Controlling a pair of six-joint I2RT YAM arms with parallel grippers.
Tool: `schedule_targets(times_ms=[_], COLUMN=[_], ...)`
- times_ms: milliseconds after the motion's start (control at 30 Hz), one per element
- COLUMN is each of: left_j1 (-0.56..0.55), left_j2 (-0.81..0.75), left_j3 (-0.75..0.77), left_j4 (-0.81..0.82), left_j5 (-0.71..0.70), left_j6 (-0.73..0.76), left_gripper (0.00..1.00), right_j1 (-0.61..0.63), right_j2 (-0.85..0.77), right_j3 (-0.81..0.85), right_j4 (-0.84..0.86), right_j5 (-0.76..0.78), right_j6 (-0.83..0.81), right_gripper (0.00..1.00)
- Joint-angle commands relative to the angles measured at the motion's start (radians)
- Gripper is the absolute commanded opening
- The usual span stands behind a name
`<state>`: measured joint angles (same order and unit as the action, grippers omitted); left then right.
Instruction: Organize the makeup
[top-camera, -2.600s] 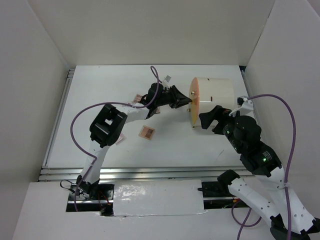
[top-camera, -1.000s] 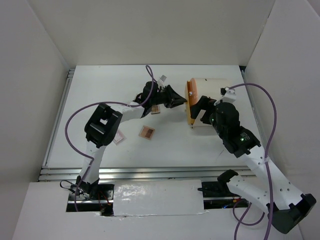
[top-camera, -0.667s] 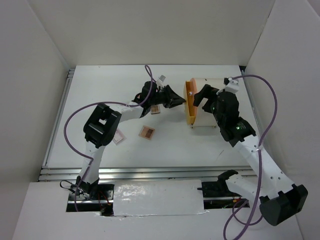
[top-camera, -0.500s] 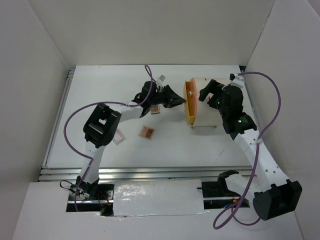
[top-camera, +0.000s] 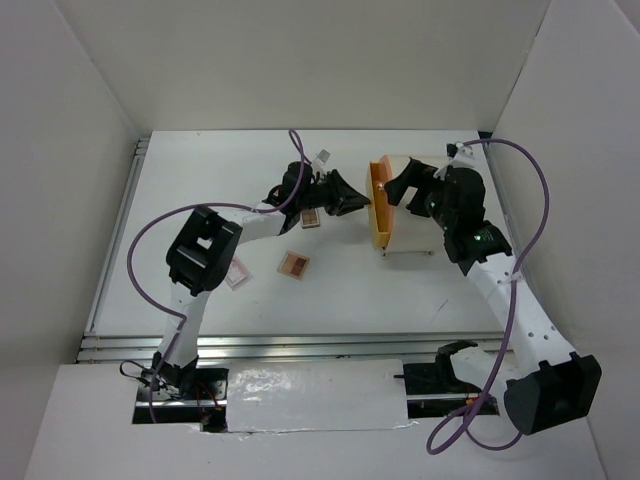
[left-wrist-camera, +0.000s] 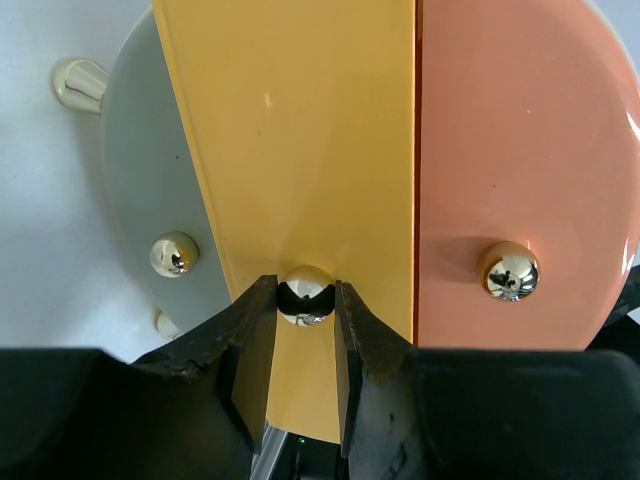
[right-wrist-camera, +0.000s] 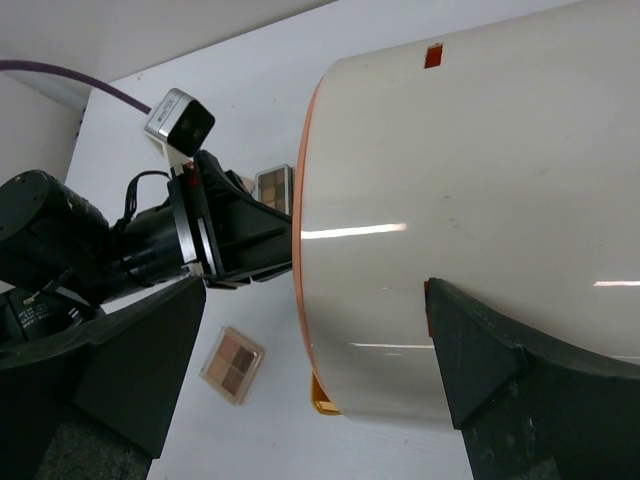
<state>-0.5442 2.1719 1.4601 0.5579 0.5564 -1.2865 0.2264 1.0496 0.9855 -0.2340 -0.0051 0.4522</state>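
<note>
Left hand (left-wrist-camera: 305, 330) pinches narrow on the drawer (left-wrist-camera: 320, 150) knob (left-wrist-camera: 306, 295); right hand (right-wrist-camera: 315, 350) stands wide astride the container (right-wrist-camera: 450, 180), not clamping it. On a pull, the unbraced container may drag along, or the round knob may slip free. Palettes lie on the bench (top-camera: 200, 170), left of the container

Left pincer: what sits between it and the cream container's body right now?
The orange drawer front, standing out from the cream container. The left wrist view shows the left pincer closed on its gold knob.
</note>
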Motion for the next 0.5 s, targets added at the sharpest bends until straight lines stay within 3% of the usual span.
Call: schedule_targets(times_ms=[0,467], left_j1=[0.015,0.035], left_j2=[-0.020,-0.021], left_j3=[0.013,0.046], left_j4=[-0.015,-0.082], left_j5=[0.013,0.036], left_j6=[0.029,0.055], left_gripper=[0.25,0.22], right_j1=[-0.002,0.002], right_j2=[0.030,0.029], right_j3=[0.054,0.013], right_j4=[-0.027,-0.096], right_j5=[0.001,0.154], right_j6=[-0.007,0.025], right_gripper=[1.00,1.00])
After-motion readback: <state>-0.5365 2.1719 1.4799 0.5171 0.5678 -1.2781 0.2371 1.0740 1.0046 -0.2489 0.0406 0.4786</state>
